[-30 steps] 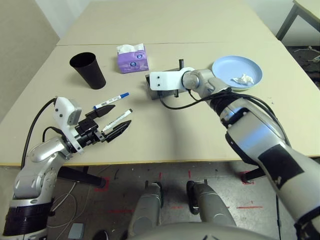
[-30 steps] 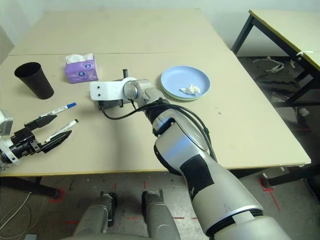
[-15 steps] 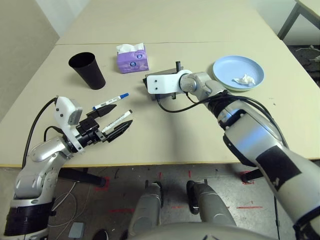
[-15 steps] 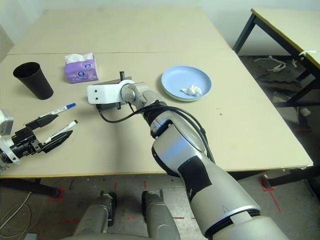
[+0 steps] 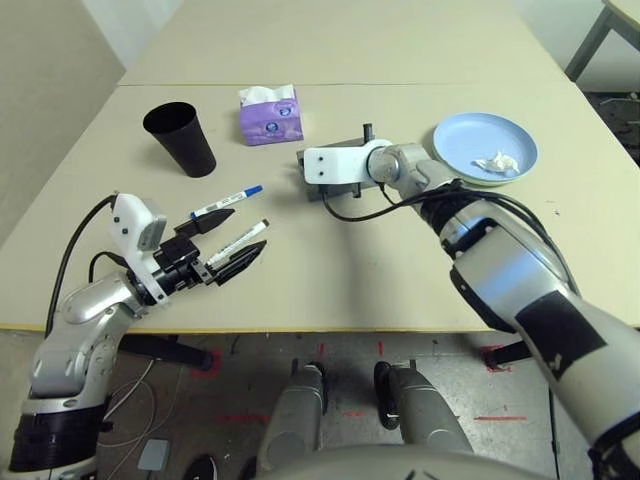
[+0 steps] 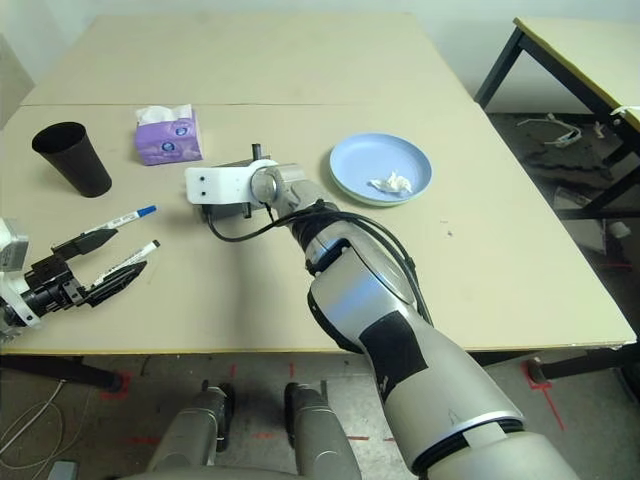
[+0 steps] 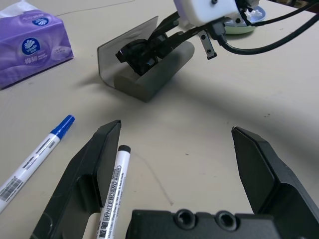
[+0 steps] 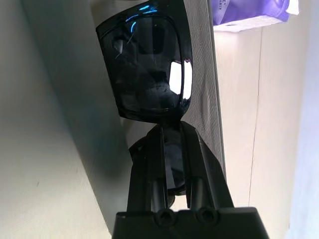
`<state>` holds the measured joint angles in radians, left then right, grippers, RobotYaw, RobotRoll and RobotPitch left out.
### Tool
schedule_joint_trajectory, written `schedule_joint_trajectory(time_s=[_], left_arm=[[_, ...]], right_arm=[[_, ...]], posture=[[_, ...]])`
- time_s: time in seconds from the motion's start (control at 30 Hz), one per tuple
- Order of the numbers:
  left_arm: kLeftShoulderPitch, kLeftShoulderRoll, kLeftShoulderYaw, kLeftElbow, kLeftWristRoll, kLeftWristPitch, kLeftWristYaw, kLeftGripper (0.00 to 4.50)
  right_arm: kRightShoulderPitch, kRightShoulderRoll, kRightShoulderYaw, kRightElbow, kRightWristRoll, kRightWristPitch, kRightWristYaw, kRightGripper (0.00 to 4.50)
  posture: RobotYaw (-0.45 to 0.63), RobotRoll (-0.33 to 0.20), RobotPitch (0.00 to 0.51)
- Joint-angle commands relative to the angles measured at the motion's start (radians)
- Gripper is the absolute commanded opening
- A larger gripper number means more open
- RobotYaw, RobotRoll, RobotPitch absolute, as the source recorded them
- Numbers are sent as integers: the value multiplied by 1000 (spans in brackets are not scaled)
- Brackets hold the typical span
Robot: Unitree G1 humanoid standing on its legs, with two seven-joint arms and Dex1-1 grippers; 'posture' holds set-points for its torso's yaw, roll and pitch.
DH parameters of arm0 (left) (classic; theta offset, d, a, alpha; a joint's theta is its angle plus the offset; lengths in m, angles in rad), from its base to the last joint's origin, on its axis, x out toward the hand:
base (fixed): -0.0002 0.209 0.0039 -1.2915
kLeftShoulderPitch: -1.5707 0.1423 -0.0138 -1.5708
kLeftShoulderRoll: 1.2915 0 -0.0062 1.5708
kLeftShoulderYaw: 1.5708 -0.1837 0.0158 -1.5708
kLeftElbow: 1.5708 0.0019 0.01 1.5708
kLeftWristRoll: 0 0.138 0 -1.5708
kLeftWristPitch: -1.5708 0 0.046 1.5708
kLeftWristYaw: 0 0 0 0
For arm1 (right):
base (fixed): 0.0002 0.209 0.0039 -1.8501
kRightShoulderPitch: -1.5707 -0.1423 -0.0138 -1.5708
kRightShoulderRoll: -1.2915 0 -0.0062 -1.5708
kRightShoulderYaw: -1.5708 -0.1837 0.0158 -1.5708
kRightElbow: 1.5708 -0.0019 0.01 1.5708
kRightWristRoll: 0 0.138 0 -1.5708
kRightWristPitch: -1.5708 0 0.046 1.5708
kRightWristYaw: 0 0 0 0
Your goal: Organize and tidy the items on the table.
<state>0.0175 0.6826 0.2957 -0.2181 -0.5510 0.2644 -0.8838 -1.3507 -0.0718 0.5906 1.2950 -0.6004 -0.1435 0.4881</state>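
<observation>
My right gripper (image 8: 167, 128) is shut on the black sunglasses (image 8: 147, 69), holding them in the open grey glasses case (image 7: 149, 77) at mid-table. The left gripper (image 5: 235, 238) hovers open near the table's (image 5: 360, 285) front left edge. The black-capped marker (image 5: 238, 240) lies between its fingers, beside one finger (image 7: 94, 169), and the blue-capped marker (image 5: 225, 202) lies just beyond. A black cup (image 5: 180, 138) stands upright at the back left. On the right, a white tissue wad (image 5: 493, 161) lies on the blue plate (image 5: 460, 140), which sits on a greenish plate (image 6: 352, 196).
A purple tissue box (image 5: 270, 115) stands behind the case, between it and the cup. A seam crosses the tabletop behind it. Off the table's right side stands a smaller table with dark legs (image 6: 500, 70). Bare tabletop stretches across the front middle and right.
The right gripper wavered slightly left and back over the case, still gripping the sunglasses. The left arm and the markers have stayed put. The camera has shifted a little.
</observation>
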Motion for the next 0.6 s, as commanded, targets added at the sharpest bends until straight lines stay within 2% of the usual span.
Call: schedule_joint_trajectory(time_s=[0.03,0.23,0.43,0.6], left_arm=[[-5,-2,-17,20,23,-18,-8,4500],[-19,2,-14,48,30,-30,-16,4500],[-16,-1,-16,53,35,-35,-21,4500],[-14,-1,-16,60,40,-40,-25,4500]], right_arm=[[17,3,-34,3,30,51,97,169],[25,29,-100,-62,115,83,320,169],[43,23,-111,-119,134,98,411,169],[44,10,-114,-143,138,92,415,1880]], posture=[[-20,0,205],[-23,0,203],[-26,0,202],[-31,0,203]])
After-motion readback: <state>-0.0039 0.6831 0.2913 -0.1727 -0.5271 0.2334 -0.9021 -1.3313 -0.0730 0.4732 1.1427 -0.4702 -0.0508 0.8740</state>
